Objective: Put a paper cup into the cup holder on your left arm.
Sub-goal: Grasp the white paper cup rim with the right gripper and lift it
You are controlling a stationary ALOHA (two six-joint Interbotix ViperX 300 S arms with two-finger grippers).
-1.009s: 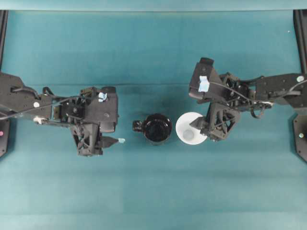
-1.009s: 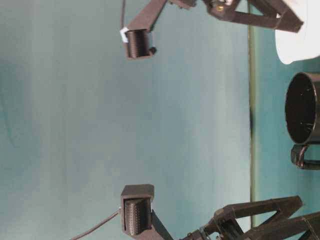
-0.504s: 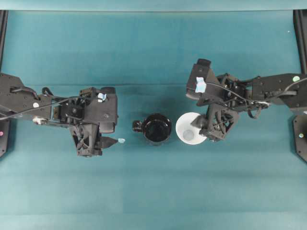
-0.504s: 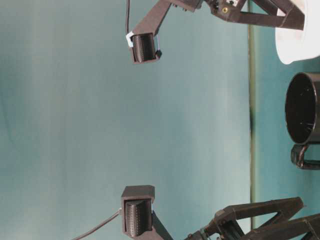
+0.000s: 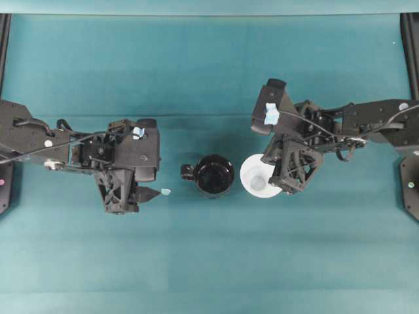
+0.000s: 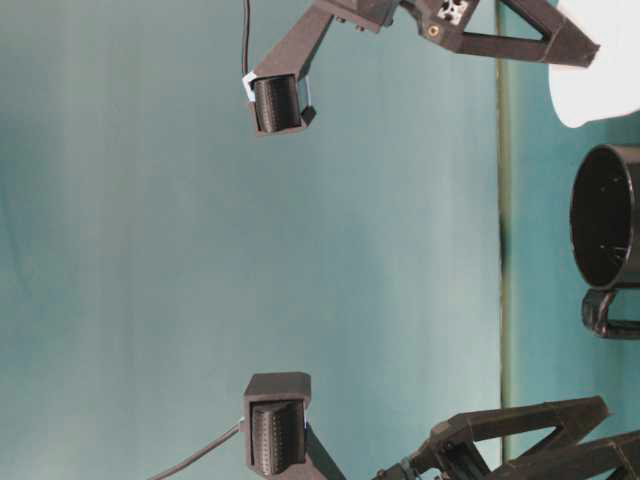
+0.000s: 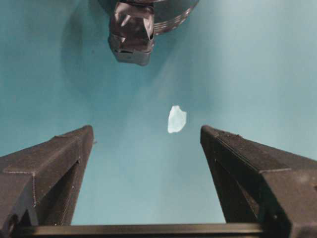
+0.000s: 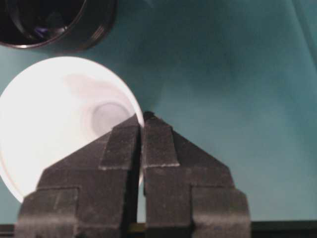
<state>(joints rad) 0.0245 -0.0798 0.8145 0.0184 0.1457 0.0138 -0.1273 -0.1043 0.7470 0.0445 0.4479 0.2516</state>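
Observation:
The white paper cup [image 5: 255,175] stands upright on the teal cloth, just right of the glossy black cup holder [image 5: 215,174], whose stubby tab points left. My right gripper [image 5: 273,179] is shut on the cup's right rim. In the right wrist view the right gripper [image 8: 142,119] has one finger inside the cup [image 8: 59,119] and one outside. The left gripper [image 5: 154,182] hangs open left of the holder and holds nothing. In the left wrist view, only cloth lies between its fingers [image 7: 147,130], and the holder's tab [image 7: 131,32] lies ahead.
A tiny pale scrap [image 5: 165,191] lies on the cloth between my left gripper and the holder; it also shows in the left wrist view as the scrap [image 7: 177,119]. Black frame rails [image 5: 410,39] stand at the table's side edges.
The right gripper has gone from open to shut, pinching the cup's rim, and shifted slightly left. The left arm, cup holder and scrap have stayed put.

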